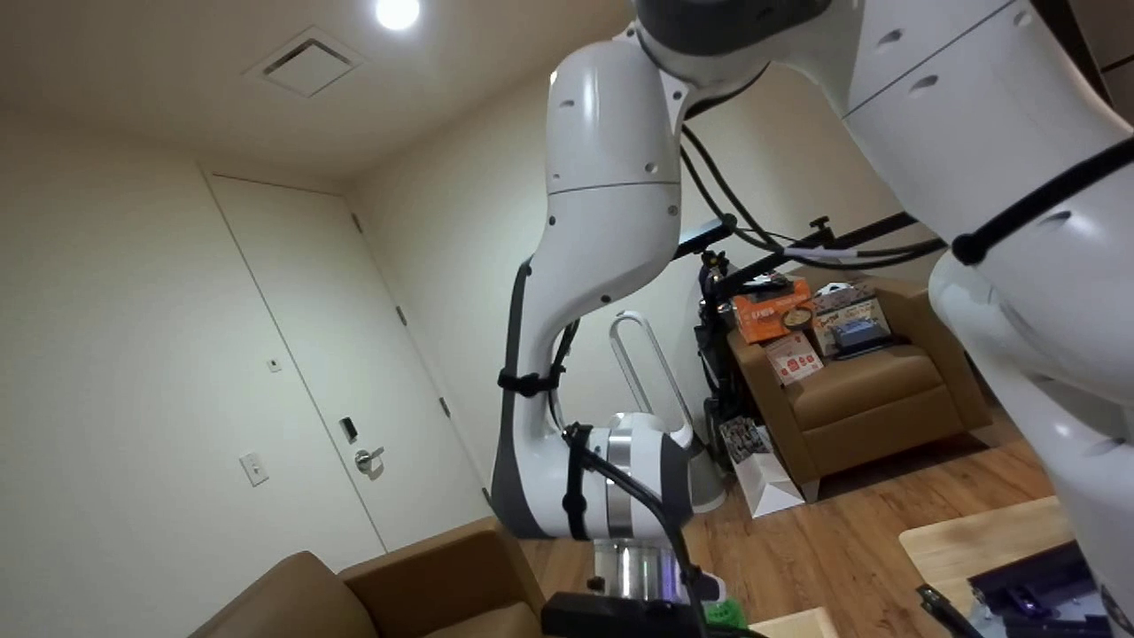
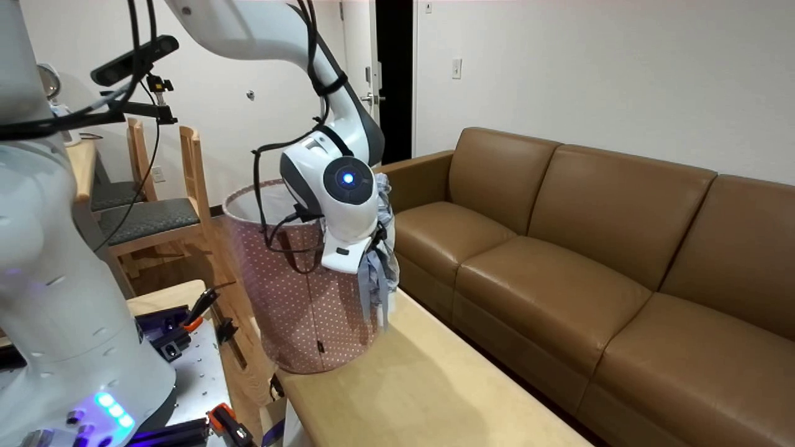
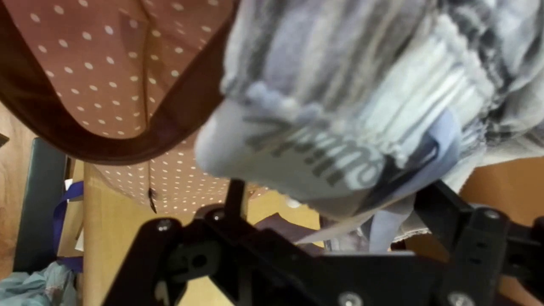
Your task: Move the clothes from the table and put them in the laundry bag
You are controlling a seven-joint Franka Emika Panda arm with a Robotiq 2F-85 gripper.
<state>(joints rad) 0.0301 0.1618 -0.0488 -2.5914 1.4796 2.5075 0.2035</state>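
arm point(image 1: 611, 213) arches down, gripper point(image 3: 336, 192) spread wide beside laundry bag point(image 2: 298, 304)

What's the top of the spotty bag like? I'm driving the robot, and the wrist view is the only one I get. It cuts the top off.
Observer: It's open. In an exterior view the spotty bag shows its pale lining.
Operator: So is everything in it?
Observer: No. In an exterior view, grey-blue clothes dangle outside it, their ends well below the open top; the robot arm hides whether any part goes in.
Operator: What else is in the room?
Observer: In an exterior view, an orange box sits on a brown armchair.
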